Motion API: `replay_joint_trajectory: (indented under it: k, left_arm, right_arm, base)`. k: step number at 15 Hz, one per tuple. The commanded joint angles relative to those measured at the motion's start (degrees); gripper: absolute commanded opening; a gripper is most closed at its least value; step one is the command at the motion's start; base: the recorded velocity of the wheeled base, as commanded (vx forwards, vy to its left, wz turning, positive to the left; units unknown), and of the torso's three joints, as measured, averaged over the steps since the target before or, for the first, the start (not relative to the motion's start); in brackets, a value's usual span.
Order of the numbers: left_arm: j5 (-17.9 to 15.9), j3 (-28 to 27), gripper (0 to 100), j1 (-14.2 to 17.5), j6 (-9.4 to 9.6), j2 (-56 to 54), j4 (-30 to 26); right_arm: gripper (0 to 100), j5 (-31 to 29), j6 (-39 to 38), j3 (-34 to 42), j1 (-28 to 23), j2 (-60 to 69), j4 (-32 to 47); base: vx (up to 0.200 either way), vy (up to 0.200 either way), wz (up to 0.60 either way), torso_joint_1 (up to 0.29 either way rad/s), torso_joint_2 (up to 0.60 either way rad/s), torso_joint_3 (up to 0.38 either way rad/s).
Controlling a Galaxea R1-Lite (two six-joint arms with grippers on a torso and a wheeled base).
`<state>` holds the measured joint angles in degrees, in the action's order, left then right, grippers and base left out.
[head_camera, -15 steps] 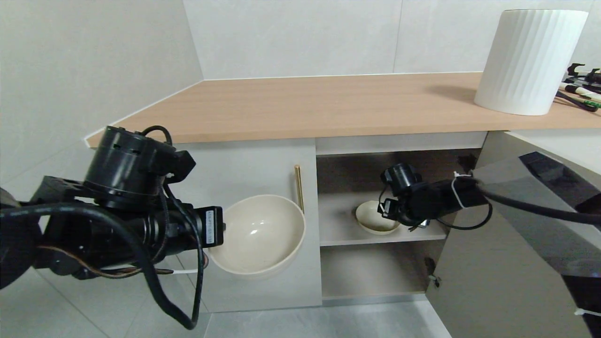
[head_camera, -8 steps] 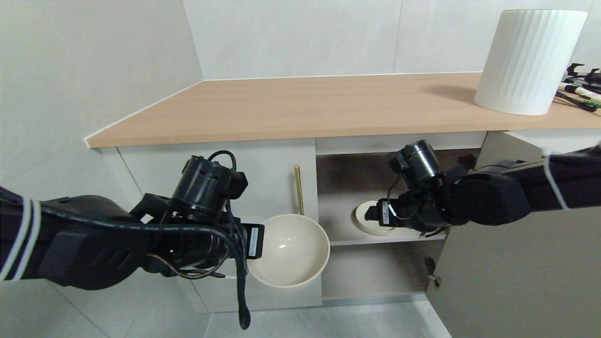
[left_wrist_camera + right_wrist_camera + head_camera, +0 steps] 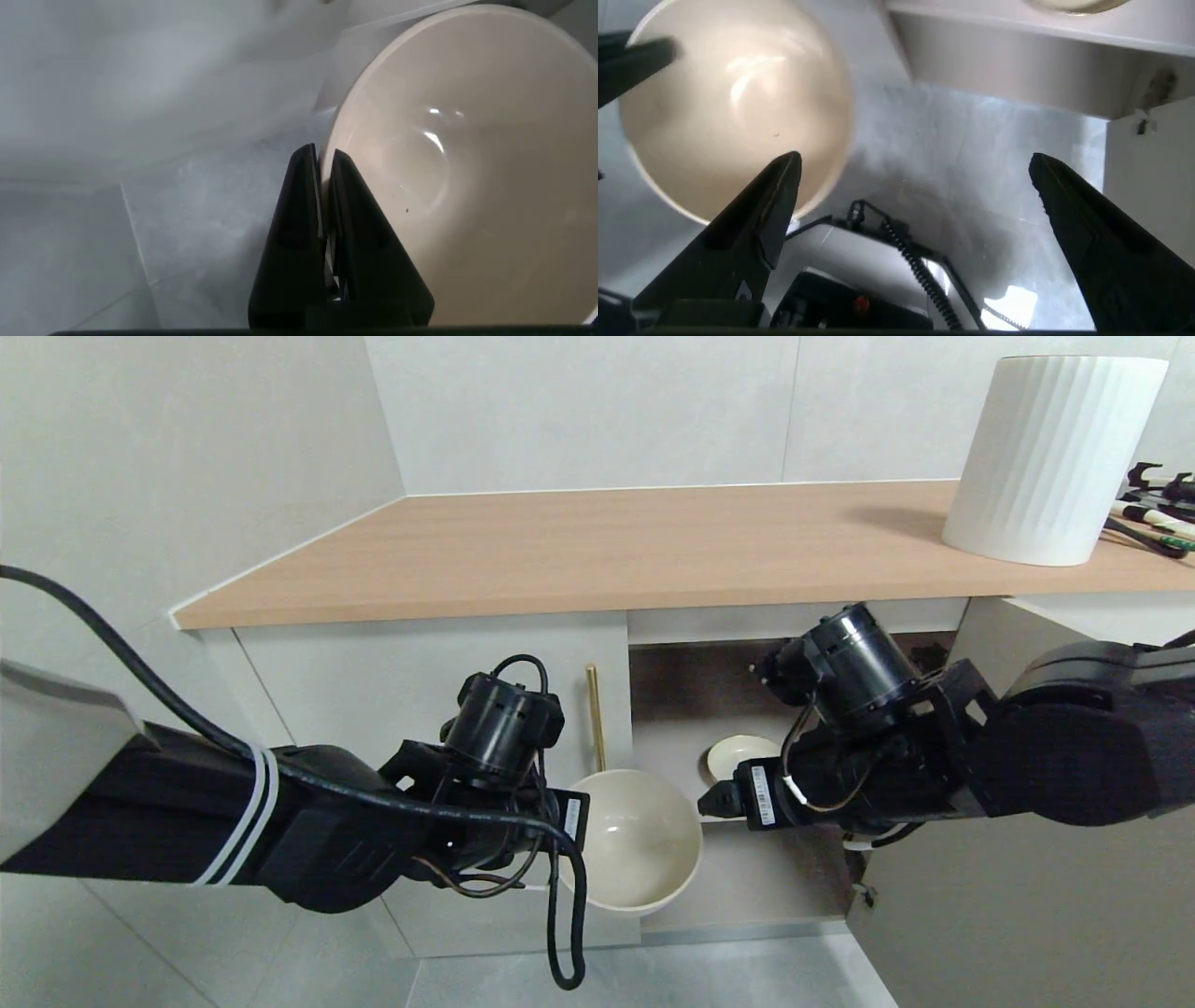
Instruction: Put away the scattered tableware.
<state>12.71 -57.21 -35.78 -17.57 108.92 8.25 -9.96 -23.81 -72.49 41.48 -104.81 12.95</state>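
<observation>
A large cream bowl (image 3: 635, 840) hangs in front of the open cabinet's lower compartment, its hollow facing me. My left gripper (image 3: 568, 817) is shut on its rim, and the left wrist view shows the two fingers (image 3: 313, 187) pinching the bowl's edge (image 3: 448, 177). A small cream bowl (image 3: 738, 756) rests on the cabinet's middle shelf (image 3: 672, 751). My right gripper (image 3: 717, 800) is in front of that shelf, just right of the large bowl, open and holding nothing. Its wrist view looks down on the grey floor between widely spread fingers (image 3: 775, 201), with the large bowl off to the left.
A white ribbed cylinder (image 3: 1055, 457) stands on the wooden counter (image 3: 597, 546) at the right, with utensils (image 3: 1153, 513) beyond it. The left cabinet door, with its gold handle (image 3: 591, 714), is closed. The right door (image 3: 980, 905) stands open. Grey floor lies below.
My left arm has carried the large bowl rightward and down, toward the open cabinet. My right arm has drawn back from the shelf, leaving the small bowl there.
</observation>
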Motion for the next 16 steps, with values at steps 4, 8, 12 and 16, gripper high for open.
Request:
replay_joint_trajectory:
  k: [4,8,12,16]
  left_arm:
    - [1.17,-0.01,0,-1.93,-0.19,-0.91,0.18]
    - [1.26,-0.01,0,-2.19,-0.28,-1.70,0.18]
    - [1.26,0.08,0,-2.28,-0.28,-1.61,0.18]
    - [1.26,0.08,0,-2.28,-0.28,-1.70,0.18]
  right_arm:
    - [100,0.03,-0.54,-0.29,1.32,-3.99,-0.38]
    - [100,0.03,-2.21,-1.87,1.32,-6.02,-0.55]
    - [0,0.12,-3.79,-3.10,1.32,-7.25,-0.91]
    - [0,0.29,-3.97,-3.36,1.32,-7.33,-0.91]
  base:
    - [0.000,0.000,0.00,0.000,0.00,0.000]
    - [0.000,0.000,0.00,0.000,0.00,0.000]
    - [0.000,0.000,0.00,0.000,0.00,0.000]
    - [0.000,0.000,0.00,0.000,0.00,0.000]
